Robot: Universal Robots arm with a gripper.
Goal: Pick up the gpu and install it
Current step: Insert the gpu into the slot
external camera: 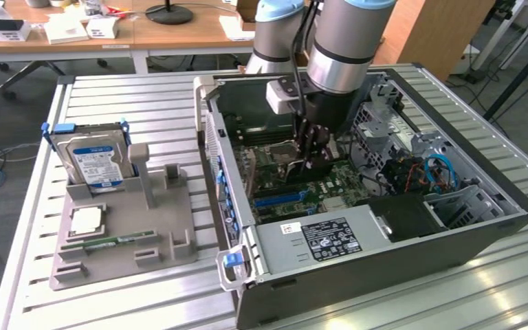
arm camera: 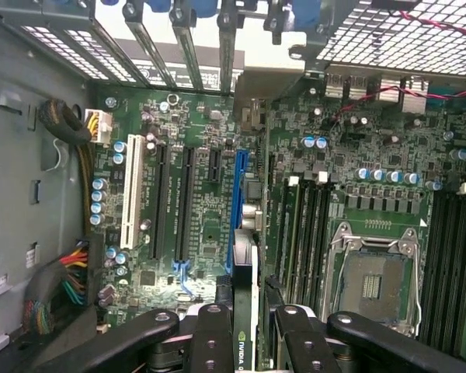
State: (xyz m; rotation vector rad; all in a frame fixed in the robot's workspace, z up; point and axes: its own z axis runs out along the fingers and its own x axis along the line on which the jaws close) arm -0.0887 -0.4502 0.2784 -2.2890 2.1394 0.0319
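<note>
The claw (arm camera: 245, 330) grips the gpu (arm camera: 245, 307) edge-on inside the open computer case (external camera: 484, 227), over the long blue slot (arm camera: 239, 202) (hard drive (external camera: 97, 165) parked at the case's nine o'clock, exterior view). Any tilt or offset could drive the card's edge onto the slot wall or neighbouring capacitors (arm camera: 314, 142).

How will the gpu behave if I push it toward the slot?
Probably stiff: the gpu is a thin flat board, held edge-on in the gripper. It could pivot or slip, being pinched near one edge. Likely fragile if forced misaligned over the blue slot.
</note>
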